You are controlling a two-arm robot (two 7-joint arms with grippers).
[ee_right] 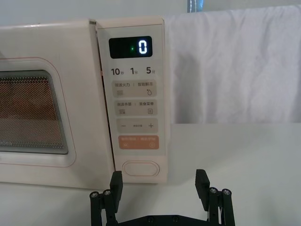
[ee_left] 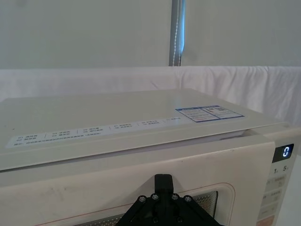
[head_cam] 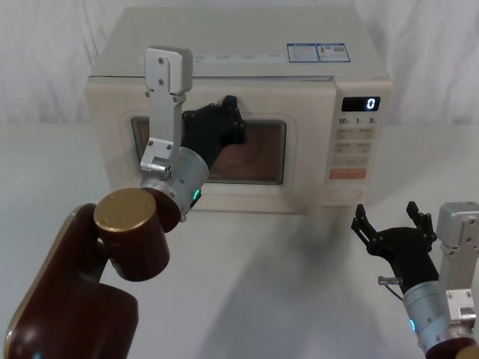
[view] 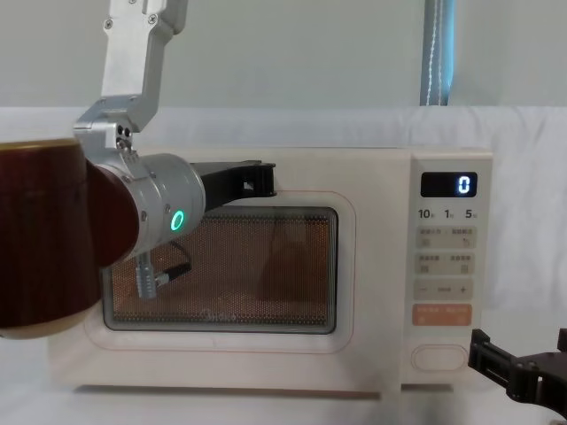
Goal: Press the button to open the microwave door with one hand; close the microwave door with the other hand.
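Observation:
The cream microwave (head_cam: 247, 63) stands at the back of the table, and its display reads 0. The microwave door (head_cam: 299, 149) stands slightly ajar. My left gripper (head_cam: 224, 120) is shut, with its fingertips (ee_left: 163, 181) at the door's upper window frame (view: 301, 202); I cannot tell whether they touch it. The button (ee_right: 139, 168) is the cream pill-shaped key at the bottom of the panel (head_cam: 346, 192). My right gripper (ee_right: 159, 181) is open and empty. It hangs low in front of the panel, a little short of the button (view: 440, 357).
An orange key (ee_right: 138, 141) sits just above the button. White cloth covers the table (head_cam: 284, 284) and hangs behind the microwave. My left arm's brown elbow (head_cam: 123, 239) fills the front left. Open table lies between the two arms.

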